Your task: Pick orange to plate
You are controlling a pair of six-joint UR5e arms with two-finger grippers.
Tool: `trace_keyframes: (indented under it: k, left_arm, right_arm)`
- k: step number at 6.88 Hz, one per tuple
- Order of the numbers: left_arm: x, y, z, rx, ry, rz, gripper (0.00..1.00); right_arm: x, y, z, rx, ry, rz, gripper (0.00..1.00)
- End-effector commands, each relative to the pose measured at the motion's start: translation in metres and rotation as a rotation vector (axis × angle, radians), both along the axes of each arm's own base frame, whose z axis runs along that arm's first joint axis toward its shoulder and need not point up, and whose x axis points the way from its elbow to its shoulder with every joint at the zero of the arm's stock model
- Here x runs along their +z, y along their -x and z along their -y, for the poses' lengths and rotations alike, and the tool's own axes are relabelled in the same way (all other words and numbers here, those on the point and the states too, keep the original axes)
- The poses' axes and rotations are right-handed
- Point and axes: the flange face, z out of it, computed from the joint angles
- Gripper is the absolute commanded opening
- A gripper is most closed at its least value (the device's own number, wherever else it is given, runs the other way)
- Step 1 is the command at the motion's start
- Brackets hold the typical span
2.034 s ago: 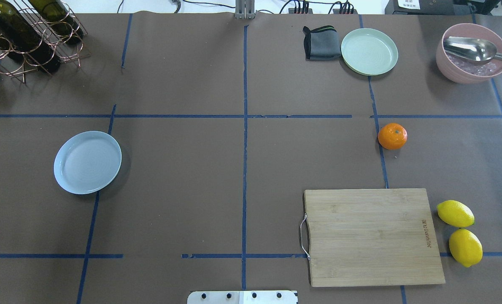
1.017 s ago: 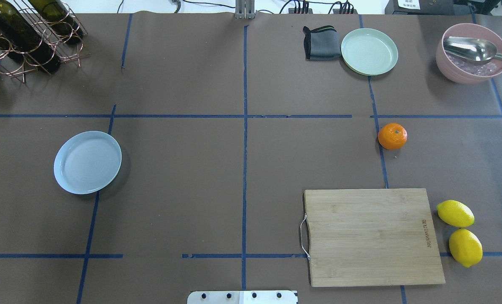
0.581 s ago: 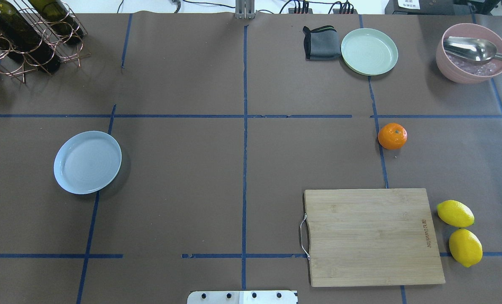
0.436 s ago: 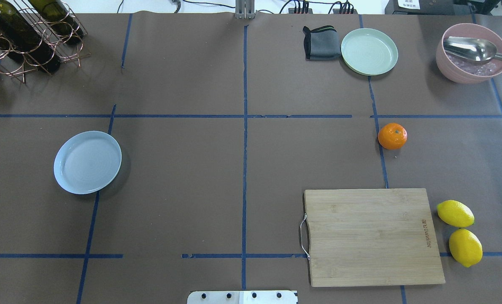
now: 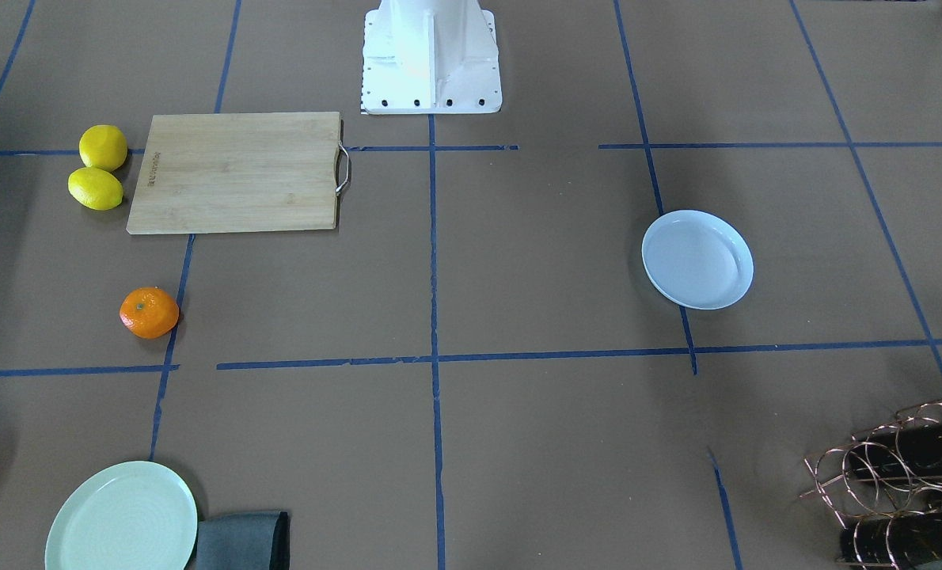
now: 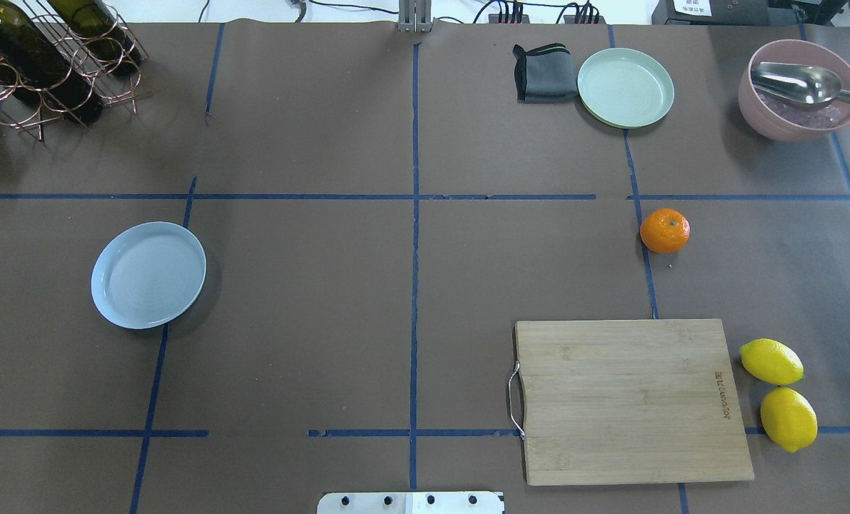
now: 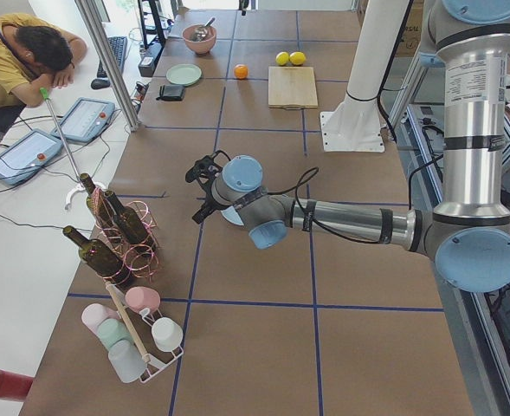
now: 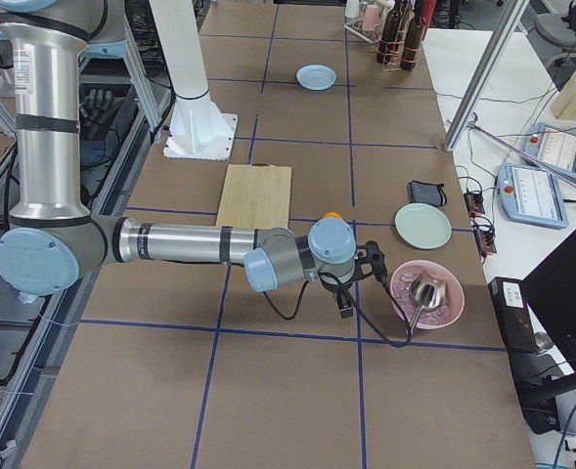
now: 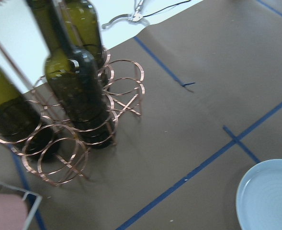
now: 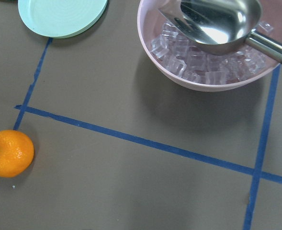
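Observation:
The orange (image 6: 664, 230) (image 5: 149, 313) (image 10: 9, 153) lies alone on the brown table, on a blue tape line on the right side. The bluish-white plate (image 6: 148, 274) (image 5: 697, 259) (image 9: 267, 196) rests bare on the left side, far from the orange. In the exterior left view my left gripper (image 7: 199, 173) hovers near the plate, beside the bottle rack. My right gripper (image 8: 371, 262) hangs between the orange (image 8: 332, 215) and the pink bowl. Both grippers are open.
A wooden cutting board (image 6: 632, 400) and two lemons (image 6: 778, 392) lie nearest the robot on the right. A pale green plate (image 6: 625, 87), a grey cloth (image 6: 543, 73) and a pink bowl (image 6: 789, 121) with ice and a spoon line the far edge. A wine rack (image 6: 46, 64) fills the far left corner.
The orange and the plate have not moved. Small dark parts now peek in at the left and right edges of the overhead view.

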Motion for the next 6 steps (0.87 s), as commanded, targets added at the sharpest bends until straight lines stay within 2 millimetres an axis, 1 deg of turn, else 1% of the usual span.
trace_keyframes:
  k: [1,2,3,4,5,6]
  left_arm:
    - [0.015,-0.095,-0.019,-0.117,0.168,0.015,1.00]
    - [0.025,-0.123,-0.027,-0.142,0.244,0.010,0.95]
    - [0.040,-0.134,-0.034,-0.190,0.293,0.025,0.76]
    - [0.050,-0.154,-0.042,-0.242,0.397,0.003,0.55]
    - [0.062,-0.171,-0.047,-0.283,0.436,0.010,0.49]
    - [0.062,-0.178,-0.048,-0.283,0.431,0.013,0.49]
  right_arm:
    - [-0.003,0.015,-0.007,0.009,-0.017,0.017,1.00]
    - [0.001,0.014,-0.010,0.010,-0.016,0.014,1.00]
    - [0.006,0.013,-0.013,0.017,-0.016,0.002,1.00]
    - [0.009,0.012,-0.014,0.022,-0.022,-0.013,1.00]
    - [0.010,0.014,-0.014,0.017,-0.023,-0.014,1.00]
    - [0.010,0.014,-0.015,0.018,-0.024,-0.015,1.00]
